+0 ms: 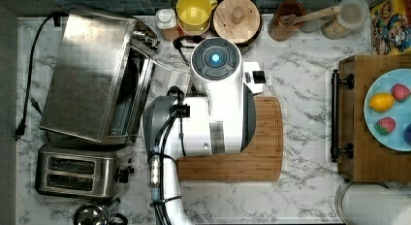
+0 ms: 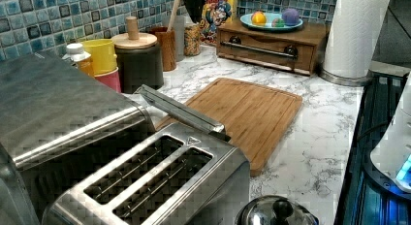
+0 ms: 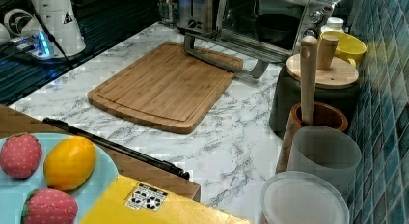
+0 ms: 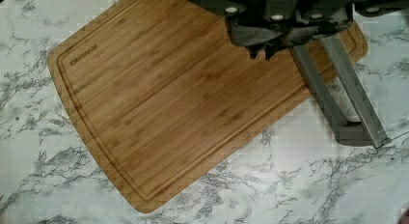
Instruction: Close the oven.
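Oven (image 3: 270,26) open on the marble surface (image 3: 241,151).
Its door hangs down over the cutting board (image 3: 166,86); blue tile wall behind. Pincer (image 4: 263,52) is closed.

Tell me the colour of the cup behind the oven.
Yellow cup, clearest in the top view.

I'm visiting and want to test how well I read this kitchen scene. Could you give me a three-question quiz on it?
1. True or false: the oven door is shut.
2. What does the door's handle hang over? A) cutting board B) toaster C) blue plate
3. What stands beside the oven, nearer the top view's bottom edge?

Key: 1 false, it hangs open. 2 A. 3 the two-slot toaster.
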